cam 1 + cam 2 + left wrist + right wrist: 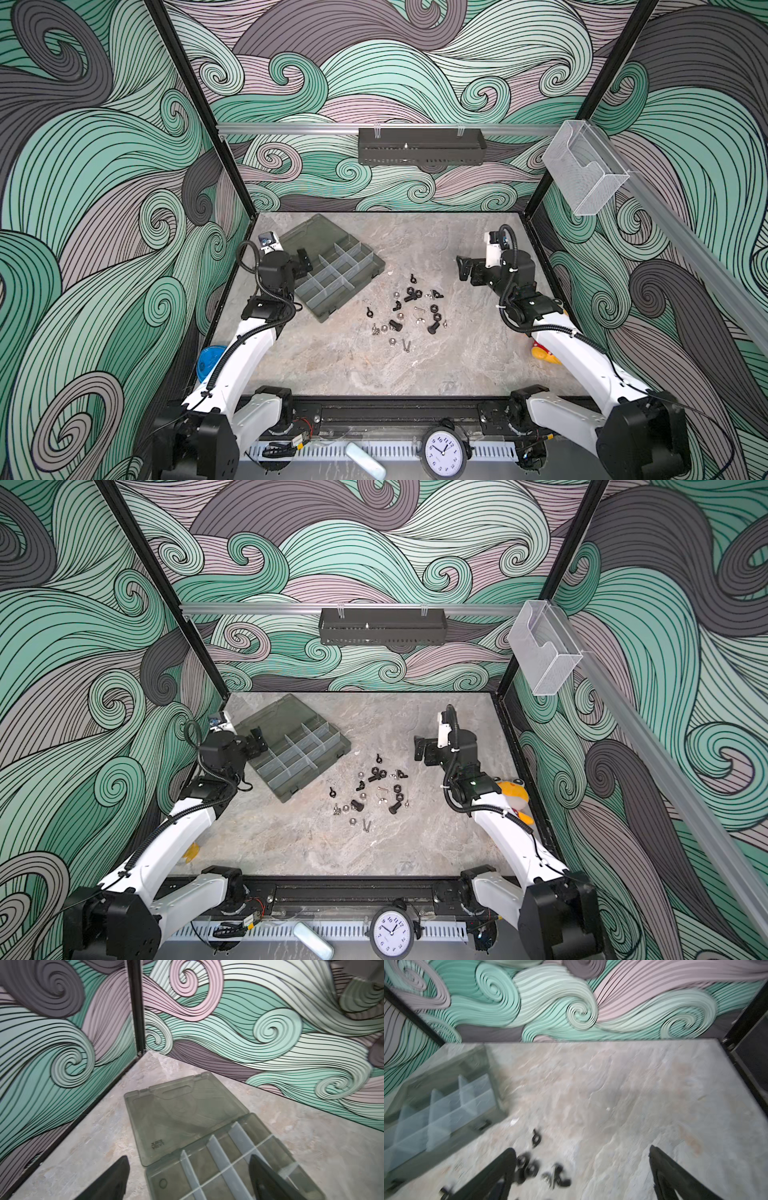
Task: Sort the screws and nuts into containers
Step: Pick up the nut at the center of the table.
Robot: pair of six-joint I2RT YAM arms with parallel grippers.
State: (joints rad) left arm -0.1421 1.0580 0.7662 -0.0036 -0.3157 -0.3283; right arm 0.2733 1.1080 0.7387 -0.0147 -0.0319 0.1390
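The containers are the compartments of a smoky grey-olive organiser box (332,274) (297,754) at the table's back left, its lid lying open behind it. Screws (406,345) and nuts (434,308) lie loose in a scatter at mid-table (374,787). Among them are a stubby black bolt (395,325) and a black wing nut (412,278). My left gripper (303,262) (188,1159) hovers open over the box's near-left compartments (149,1169), empty. My right gripper (463,268) (581,1150) is open and empty, right of the scatter. Blurred black nuts (529,1167) lie by its one finger.
A blue-lidded tub (208,361) sits at the front left under my left arm. A yellow plush toy (515,798) lies by the right wall under my right arm. A silver-white wire-mesh basket (586,170) and a black tray (419,145) hang on the walls.
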